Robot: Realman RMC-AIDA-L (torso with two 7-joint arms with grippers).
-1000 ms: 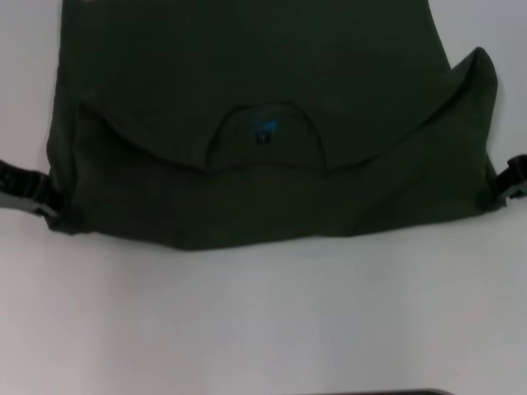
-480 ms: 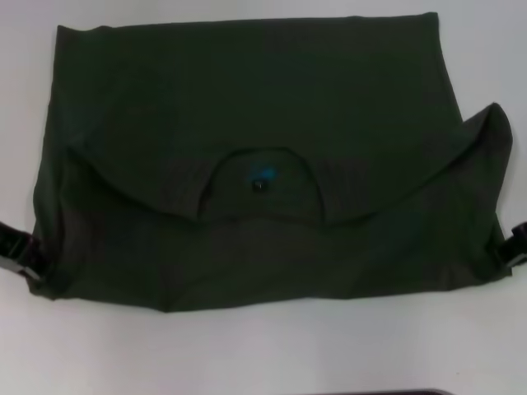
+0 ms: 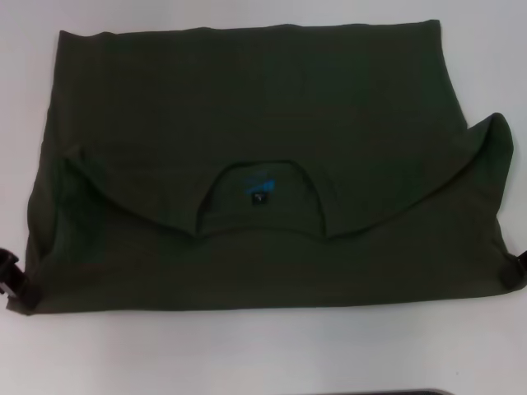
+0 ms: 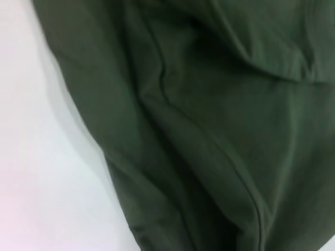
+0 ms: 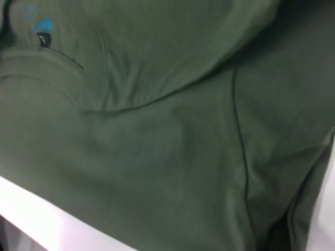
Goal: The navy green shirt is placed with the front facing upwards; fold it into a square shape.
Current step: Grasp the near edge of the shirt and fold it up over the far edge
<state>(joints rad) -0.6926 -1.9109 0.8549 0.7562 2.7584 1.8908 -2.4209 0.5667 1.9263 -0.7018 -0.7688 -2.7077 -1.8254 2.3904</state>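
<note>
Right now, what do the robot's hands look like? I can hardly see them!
Only small bits show in the head view. The left hand is a black, blocky piece with a pale patch, peeking out at the shirt's near left corner. The right hand is just a black sliver at the picture's right edge. No cables or markings are visible.

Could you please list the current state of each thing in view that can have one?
navy green shirt: partly folded, its collar edge doubled over the body, lying on the table.
neck tag: exposed inside the neck opening.
left gripper: at the shirt's near left corner.
right gripper: at the shirt's near right corner, barely in view.
table: white.
</note>
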